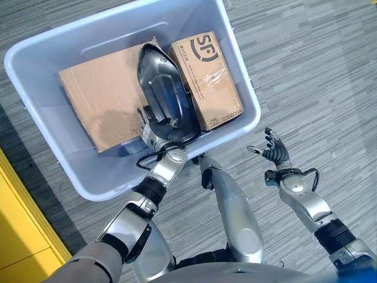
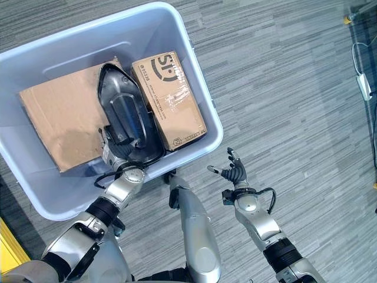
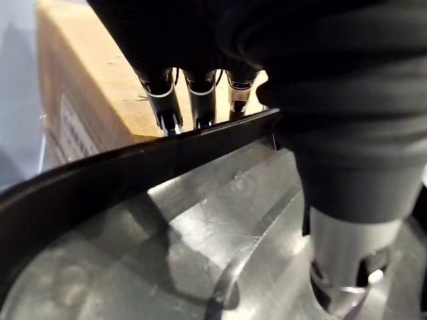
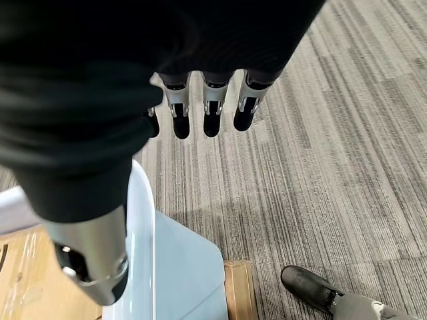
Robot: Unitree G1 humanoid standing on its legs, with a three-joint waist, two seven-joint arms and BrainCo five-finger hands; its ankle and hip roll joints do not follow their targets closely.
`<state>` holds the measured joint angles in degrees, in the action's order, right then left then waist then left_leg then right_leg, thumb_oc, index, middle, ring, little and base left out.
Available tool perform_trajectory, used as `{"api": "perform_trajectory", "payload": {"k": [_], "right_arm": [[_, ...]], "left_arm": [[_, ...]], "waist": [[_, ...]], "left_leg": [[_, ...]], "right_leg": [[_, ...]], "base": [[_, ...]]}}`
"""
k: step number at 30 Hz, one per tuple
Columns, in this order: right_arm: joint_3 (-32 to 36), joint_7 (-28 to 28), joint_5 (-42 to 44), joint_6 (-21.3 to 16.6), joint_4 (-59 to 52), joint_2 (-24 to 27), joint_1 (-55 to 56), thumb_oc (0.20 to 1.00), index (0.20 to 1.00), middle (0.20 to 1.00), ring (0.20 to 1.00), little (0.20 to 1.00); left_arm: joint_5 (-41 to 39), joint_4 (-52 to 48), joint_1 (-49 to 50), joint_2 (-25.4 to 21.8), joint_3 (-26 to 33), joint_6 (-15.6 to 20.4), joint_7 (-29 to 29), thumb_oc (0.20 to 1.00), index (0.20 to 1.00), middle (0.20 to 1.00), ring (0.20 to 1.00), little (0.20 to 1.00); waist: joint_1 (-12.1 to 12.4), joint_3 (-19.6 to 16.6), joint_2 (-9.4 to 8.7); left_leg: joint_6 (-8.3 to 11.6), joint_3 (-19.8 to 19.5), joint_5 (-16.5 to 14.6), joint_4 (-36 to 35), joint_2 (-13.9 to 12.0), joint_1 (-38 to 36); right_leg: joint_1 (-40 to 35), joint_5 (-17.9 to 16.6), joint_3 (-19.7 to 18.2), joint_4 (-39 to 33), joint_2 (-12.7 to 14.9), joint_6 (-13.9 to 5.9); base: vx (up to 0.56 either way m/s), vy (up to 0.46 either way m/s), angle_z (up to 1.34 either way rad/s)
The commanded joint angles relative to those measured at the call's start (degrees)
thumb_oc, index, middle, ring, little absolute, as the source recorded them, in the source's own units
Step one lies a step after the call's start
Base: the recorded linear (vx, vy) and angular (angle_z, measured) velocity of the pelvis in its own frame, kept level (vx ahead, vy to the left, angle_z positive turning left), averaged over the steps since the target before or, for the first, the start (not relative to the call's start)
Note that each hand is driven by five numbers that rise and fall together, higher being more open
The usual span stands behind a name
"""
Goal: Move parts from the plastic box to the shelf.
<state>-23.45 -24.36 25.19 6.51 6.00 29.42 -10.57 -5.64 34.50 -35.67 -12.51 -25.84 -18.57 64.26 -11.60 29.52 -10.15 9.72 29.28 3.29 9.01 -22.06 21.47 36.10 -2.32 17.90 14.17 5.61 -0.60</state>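
Grey striped carpet (image 1: 318, 71) covers the floor, and on it stands one pale blue plastic box (image 1: 35, 53), open at the top. A yellow edge (image 1: 23, 212) runs along the floor at the robot's left.

Inside the box lie three things. One closed brown cardboard (image 1: 100, 100) box covers the left part of the bottom. One closed cardboard carton (image 1: 209, 76) with dark print and clear tape lies along the right wall. Between them, overlapping the brown box and touching the carton's side, rests one black plastic part (image 1: 168, 94), a long curved shell with a pointed far end and a raised ridge down its middle.

The left hand (image 1: 154, 139) reaches over the near wall of the box to the near end of the black part. In the left wrist view its fingers (image 3: 195, 100) reach straight over the part's dark rim (image 3: 133, 167), their tips on the far side of the rim toward the brown box, while the thumb (image 3: 347, 267) is over the shiny inner face of the shell, so the rim is between them but not pinched. The part's far end rests against the carton and the brown box.

The right hand (image 1: 274, 150) hangs over the carpet outside the box, just beside its near right corner, holding nothing. Its fingers (image 4: 212, 113) are straight and slightly spread, thumb apart.

In the right wrist view one dark foot (image 4: 310, 287) of the robot stands on the carpet.
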Motion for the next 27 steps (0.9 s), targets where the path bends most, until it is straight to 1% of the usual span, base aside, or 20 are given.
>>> {"api": "perform_trajectory", "payload": {"k": [1, 2, 3, 6, 7, 8, 10, 11, 12, 14, 15, 16, 17, 19, 20, 22, 24, 25, 26, 27], "right_arm": [[0.7, -0.6, 1.4, -0.5, -3.3, 0.3, -0.4, 1.000, 1.000, 1.000, 1.000, 1.000], [0.8, -0.6, 1.2, -0.7, -3.0, 0.0, -0.4, 1.000, 1.000, 1.000, 1.000, 1.000], [0.8, -1.0, 1.4, -0.7, -3.1, 0.1, -0.5, 1.000, 1.000, 1.000, 1.000, 1.000], [0.9, -1.5, 1.3, -0.5, -3.2, -0.1, -0.8, 1.000, 1.000, 1.000, 1.000, 1.000], [1.1, -1.7, 1.1, -0.3, -3.5, 0.0, -0.7, 1.000, 1.000, 1.000, 1.000, 1.000], [1.1, -1.6, 1.0, -0.3, -3.5, 0.0, -0.7, 1.000, 1.000, 1.000, 1.000, 1.000], [1.1, -2.0, 1.0, 0.2, -3.7, -0.2, -1.1, 1.000, 1.000, 1.000, 1.000, 1.000], [1.0, -2.1, 0.8, 0.4, -3.9, -0.3, -1.2, 1.000, 1.000, 1.000, 1.000, 1.000], [1.2, -1.8, 0.3, 0.4, -3.9, -0.6, -1.2, 1.000, 1.000, 1.000, 1.000, 1.000], [1.2, -1.7, 0.2, 0.6, -4.0, -0.7, -1.3, 1.000, 1.000, 1.000, 1.000, 1.000], [1.3, -1.8, 0.2, 0.7, -4.1, -0.6, -1.3, 1.000, 1.000, 1.000, 1.000, 1.000], [1.4, -1.6, 0.2, 1.0, -4.3, -0.5, -1.4, 1.000, 1.000, 1.000, 1.000, 1.000], [1.4, -1.6, 0.1, 1.1, -4.4, -0.4, -1.4, 1.000, 1.000, 1.000, 1.000, 1.000], [1.3, -1.4, 0.2, 1.1, -4.5, -0.1, -1.6, 1.000, 1.000, 1.000, 1.000, 1.000], [1.3, -1.3, 0.2, 1.0, -4.5, -0.1, -1.6, 1.000, 1.000, 1.000, 1.000, 1.000], [1.0, -1.7, 0.2, 1.2, -4.6, -0.3, -1.8, 1.000, 1.000, 1.000, 1.000, 1.000], [0.9, -2.0, 0.4, 1.1, -4.7, -0.1, -1.7, 1.000, 1.000, 1.000, 1.000, 1.000], [0.9, -1.9, 0.1, 0.6, -4.2, -0.2, -1.8, 1.000, 1.000, 1.000, 1.000, 1.000], [0.8, -1.9, -0.3, 0.2, -4.1, -0.2, -1.8, 1.000, 1.000, 1.000, 1.000, 1.000], [0.7, -1.9, -0.9, -0.2, -4.0, -0.2, -1.9, 1.000, 1.000, 1.000, 1.000, 1.000]], "left_arm": [[0.7, 2.4, 0.1, 0.3, -0.3, -3.3, 1.8, 1.000, 1.000, 1.000, 1.000, 1.000], [1.4, 3.3, -0.1, 0.5, 0.2, -2.9, 0.6, 1.000, 1.000, 1.000, 1.000, 1.000], [0.4, 3.8, 0.2, 0.9, 0.3, -2.2, -0.1, 1.000, 1.000, 1.000, 1.000, 1.000], [-0.8, 4.9, 0.7, 1.9, 0.7, 0.7, -2.7, 1.000, 1.000, 1.000, 1.000, 1.000], [-2.8, 4.9, 0.9, 2.3, 0.6, 2.0, -3.2, 1.000, 1.000, 1.000, 1.000, 1.000], [-3.4, 4.9, 0.9, 2.5, 0.7, 2.1, -3.2, 1.000, 1.000, 1.000, 1.000, 1.000], [-7.3, 5.6, 1.0, 3.3, 0.9, 3.1, -6.1, 1.000, 1.000, 1.000, 1.000, 1.000], [-10.2, 5.9, 1.2, 4.2, 1.0, 4.6, -7.4, 1.000, 1.000, 1.000, 1.000, 1.000], [-9.7, 6.4, 1.4, 4.7, 1.3, 5.9, -7.2, 1.000, 1.000, 1.000, 1.000, 1.000], [-9.3, 6.6, 1.2, 4.8, 1.2, 5.1, -9.9, 1.000, 1.000, 1.000, 1.000, 1.000], [-9.3, 6.6, 1.2, 5.0, 0.9, 5.4, -9.6, 1.000, 1.000, 1.000, 1.000, 1.000], [-10.9, 6.6, 1.1, 5.0, 0.8, 6.2, -9.8, 0.366, 0.366, 0.366, 0.366, 0.366], [-11.8, 6.8, 1.0, 5.0, 0.8, 6.2, -10.3, 0.200, 0.200, 0.200, 0.200, 0.200], [-13.2, 7.4, 0.7, 5.2, 0.7, 6.5, -10.3, 0.200, 0.200, 0.200, 0.200, 0.200], [-14.6, 7.7, 0.6, 5.4, 0.8, 7.2, -10.2, 0.200, 0.200, 0.200, 0.200, 0.200], [-13.7, 8.1, 0.4, 5.6, 1.2, 8.7, -10.1, 0.200, 0.200, 0.200, 0.200, 0.200], [-13.6, 7.7, 0.5, 5.8, 1.1, 9.0, -8.2, 0.200, 0.200, 0.200, 0.200, 0.200], [-11.8, 7.8, 0.2, 5.8, 1.4, 7.6, -4.4, 0.200, 0.200, 0.200, 0.200, 0.200], [-9.8, 7.8, 0.2, 5.6, 1.5, 6.0, -1.8, 0.200, 0.200, 0.200, 0.200, 0.200], [-10.0, 8.0, 0.1, 5.4, 1.6, 5.2, 0.9, 0.200, 0.200, 0.200, 0.200, 0.200]], "waist": [[0.0, 0.3, -3.50], [-0.1, 0.3, -3.35], [0.0, 0.3, -3.20], [-0.1, 0.3, -2.99], [-0.2, 0.3, -2.89], [-0.2, 0.3, -2.85], [-0.3, 0.3, -2.74], [-0.4, 0.3, -2.70], [-0.5, 0.3, -2.60], [-0.6, 0.3, -2.65], [-0.7, 0.3, -2.64], [-0.8, 0.3, -2.61], [-0.9, 0.3, -2.58], [-1.1, 0.3, -2.61], [-1.2, 0.3, -2.61], [-1.3, 0.3, -2.57], [-1.3, 0.3, -2.48], [-1.2, 0.3, -2.48], [-1.1, 0.3, -2.52], [-1.0, 0.3, -2.61]], "left_leg": [[4.11, -3.1, 1.0, 6.4, -5.8, 8.3], [4.08, -3.0, 1.0, 6.4, -5.6, 8.5], [4.09, -3.2, 1.1, 6.4, -5.5, 9.0], [4.09, -3.3, 1.1, 6.5, -5.4, 9.9], [4.08, -3.3, 1.1, 6.5, -5.3, 10.2], [4.08, -3.4, 1.0, 6.5, -5.3, 10.2], [4.11, -3.5, 1.1, 6.6, -5.1, 10.8], [4.11, -3.6, 1.1, 6.9, -5.2, 11.3], [4.13, -3.6, 1.0, 6.9, -5.2, 11.5], [4.15, -3.5, 1.1, 6.8, -5.1, 11.7], [4.16, -3.6, 1.1, 6.8, -5.1, 11.9], [4.15, -3.5, 1.1, 6.8, -5.1, 12.0], [4.16, -3.4, 1.2, 6.7, -5.1, 11.9], [4.19, -3.4, 1.2, 6.9, -5.1, 12.3], [4.18, -3.4, 1.2, 6.9, -5.1, 12.4], [4.20, -3.4, 1.2, 7.0, -5.0, 12.6], [4.18, -3.5, 1.3, 7.0, -5.0, 12.8], [4.20, -3.6, 1.3, 7.0, -5.0, 13.0], [4.22, -3.7, 1.4, 7.0, -5.0, 13.0], [4.26, -3.8, 1.5, 6.9, -5.0, 13.1]], "right_leg": [[-1.3, 1.9, 1.7, 1.3, 3.3, -6.07], [-0.9, 1.9, 1.6, 1.5, 3.4, -6.07], [-0.3, 1.9, 1.4, 1.7, 3.6, -6.09], [0.9, 1.9, 1.2, 2.3, 4.0, -6.11], [1.2, 1.9, 1.2, 2.3, 4.0, -6.13], [1.3, 1.9, 1.2, 2.3, 4.0, -6.14], [2.1, 1.8, 0.9, 2.6, 4.1, -6.16], [2.4, 1.8, 0.9, 2.6, 4.2, -6.12], [2.7, 1.7, 0.8, 2.6, 4.2, -6.19], [2.9, 1.6, 0.8, 2.5, 4.2, -6.20], [3.0, 1.5, 0.8, 2.4, 4.2, -6.17], [3.2, 1.5, 0.7, 2.4, 4.2, -6.15], [3.3, 1.5, 0.6, 2.5, 4.2, -6.15], [3.5, 1.5, 0.5, 2.5, 4.2, -6.09], [3.7, 1.5, 0.4, 2.6, 4.2, -6.07], [4.0, 1.5, 0.3, 2.8, 4.3, -6.11], [4.2, 1.5, 0.3, 2.7, 4.3, -6.03], [4.3, 1.4, 0.2, 2.8, 4.3, -6.03], [4.3, 1.4, 0.3, 2.8, 4.3, -6.05], [4.3, 1.3, 0.4, 2.8, 4.4, -6.02]], "base": [[0.05, 0.009, -0.09], [0.03, 0.006, -0.17], [0.02, 0.005, -0.16], [0.00, 0.004, -0.01], [0.00, 0.002, 0.03], [0.00, 0.000, 0.00], [0.00, 0.000, 0.00], [0.00, 0.000, 0.00], [0.00, 0.000, 0.00], [0.00, 0.000, 0.02], [-0.01, 0.006, 0.05], [0.00, 0.020, 0.04], [0.00, 0.000, 0.00], [0.00, 0.000, 0.00], [0.00, 0.000, 0.00], [0.00, 0.000, 0.00], [0.00, 0.000, 0.00], [0.00, 0.000, 0.00], [0.00, 0.000, 0.00], [0.00, -0.039, 0.00]]}}
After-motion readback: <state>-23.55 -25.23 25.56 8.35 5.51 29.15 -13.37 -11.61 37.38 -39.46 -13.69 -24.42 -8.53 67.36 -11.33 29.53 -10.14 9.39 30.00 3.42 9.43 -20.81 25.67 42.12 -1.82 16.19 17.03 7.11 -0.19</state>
